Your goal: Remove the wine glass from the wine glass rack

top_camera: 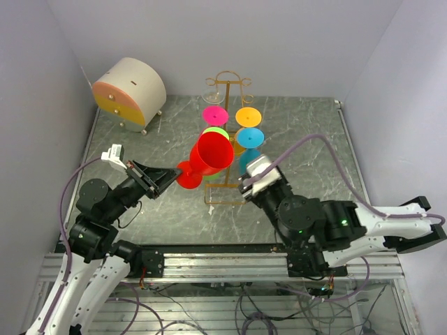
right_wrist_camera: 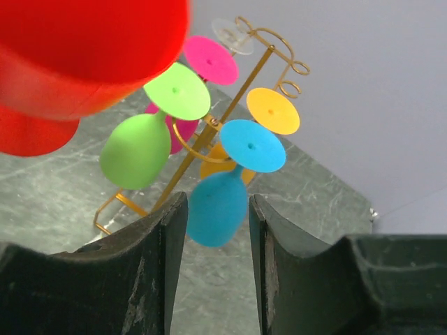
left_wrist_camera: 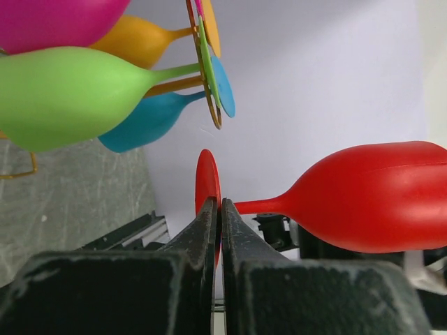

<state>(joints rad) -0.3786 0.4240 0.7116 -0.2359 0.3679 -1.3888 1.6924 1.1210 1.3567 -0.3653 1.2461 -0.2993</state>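
A red wine glass (top_camera: 211,155) is off the golden wire rack (top_camera: 226,91), held on its side in the air in front of it. My left gripper (top_camera: 174,176) is shut on the glass's round foot (left_wrist_camera: 207,174), with the stem and bowl (left_wrist_camera: 377,195) pointing right. My right gripper (top_camera: 246,183) is open and empty, raised beside the rack's right front. In the right wrist view, a blue glass (right_wrist_camera: 218,213) hanging on the rack (right_wrist_camera: 239,91) shows in the gap between the open fingers (right_wrist_camera: 171,230), untouched. The red glass (right_wrist_camera: 91,49) fills the upper left of that view.
Pink (top_camera: 215,115), green (top_camera: 215,131), yellow (top_camera: 248,116), blue (top_camera: 249,137) and one clear glass (top_camera: 213,98) hang on the rack. A round cream drawer box (top_camera: 129,93) stands at the back left. The rack's base frame (top_camera: 223,202) lies between the two arms.
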